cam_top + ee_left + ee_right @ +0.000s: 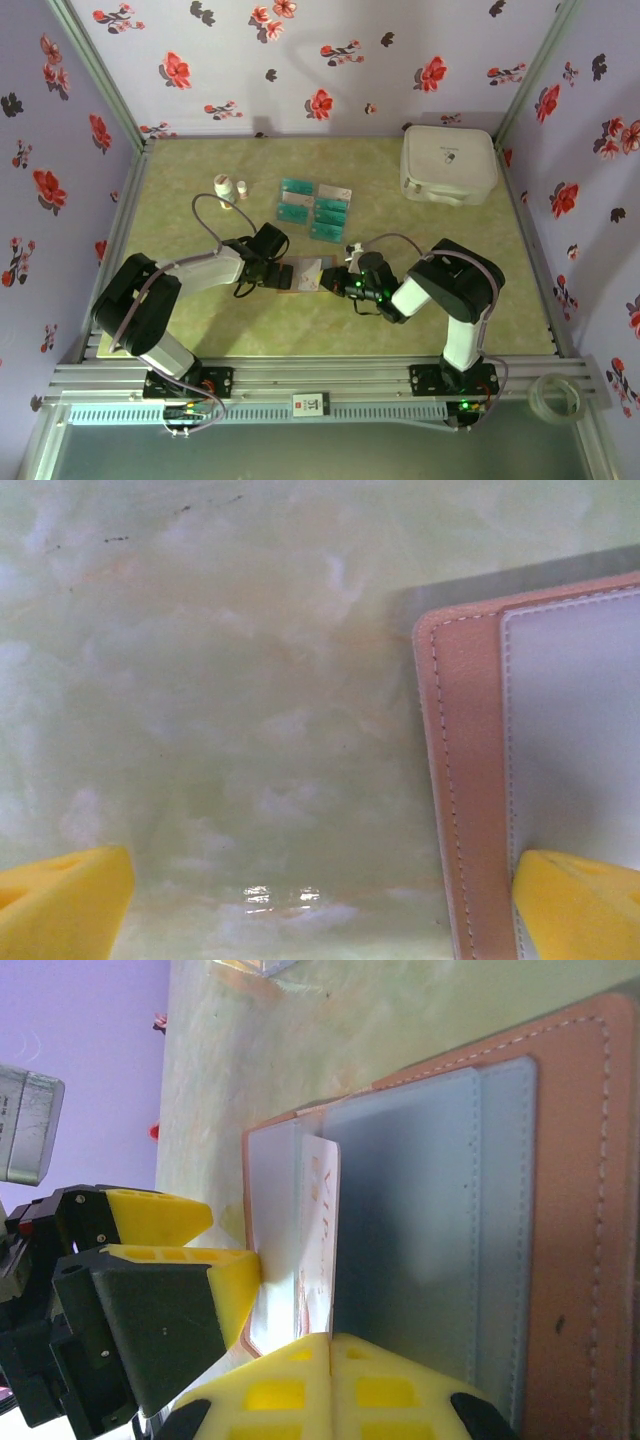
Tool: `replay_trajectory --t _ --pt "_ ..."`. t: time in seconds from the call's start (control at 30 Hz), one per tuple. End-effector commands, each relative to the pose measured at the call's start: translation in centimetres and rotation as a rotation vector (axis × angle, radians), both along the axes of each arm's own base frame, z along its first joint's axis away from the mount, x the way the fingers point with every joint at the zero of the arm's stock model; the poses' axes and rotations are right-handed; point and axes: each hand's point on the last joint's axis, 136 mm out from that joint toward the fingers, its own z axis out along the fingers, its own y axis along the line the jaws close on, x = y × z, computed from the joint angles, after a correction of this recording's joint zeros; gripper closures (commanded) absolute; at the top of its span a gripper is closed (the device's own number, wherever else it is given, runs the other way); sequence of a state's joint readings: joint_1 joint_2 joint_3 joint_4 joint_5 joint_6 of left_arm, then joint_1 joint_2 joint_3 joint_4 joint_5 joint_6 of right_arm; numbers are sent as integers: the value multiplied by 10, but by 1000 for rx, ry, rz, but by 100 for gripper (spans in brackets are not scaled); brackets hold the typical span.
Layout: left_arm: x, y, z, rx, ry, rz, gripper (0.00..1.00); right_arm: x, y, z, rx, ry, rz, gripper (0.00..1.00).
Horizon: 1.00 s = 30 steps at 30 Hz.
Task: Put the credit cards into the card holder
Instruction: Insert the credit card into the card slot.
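Step in hand, insertion: the right gripper (330, 1352), closed on one pale credit card (320, 1230), holds it partly inside a pocket (400, 1210) of the open card holder (312, 270) at the worktop's (300, 335) near middle, while the left gripper (320, 910) — spread wide — pins the holder's edge with one fingertip (580, 905). Next, the card likely needs pushing deeper, square to the slot — the other pockets look empty, and the remaining credit cards (315, 210) lie toward the far edge.
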<state>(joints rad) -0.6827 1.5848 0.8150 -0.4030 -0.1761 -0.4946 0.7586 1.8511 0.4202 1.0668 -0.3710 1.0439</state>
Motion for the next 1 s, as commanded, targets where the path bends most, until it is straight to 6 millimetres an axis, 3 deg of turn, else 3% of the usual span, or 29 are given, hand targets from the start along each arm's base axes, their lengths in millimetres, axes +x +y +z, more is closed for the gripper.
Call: replay_trajectory --t 0.0,0.63,0.97 --pt "-10 14 -19 72 36 16 1 -5 -6 -19 -75 42 23 100" --pt "-11 13 -21 73 38 14 1 -2 2 -28 -71 80 52 99" --pt "-6 10 -14 47 22 32 0 2 4 -22 -112 78 69 74"
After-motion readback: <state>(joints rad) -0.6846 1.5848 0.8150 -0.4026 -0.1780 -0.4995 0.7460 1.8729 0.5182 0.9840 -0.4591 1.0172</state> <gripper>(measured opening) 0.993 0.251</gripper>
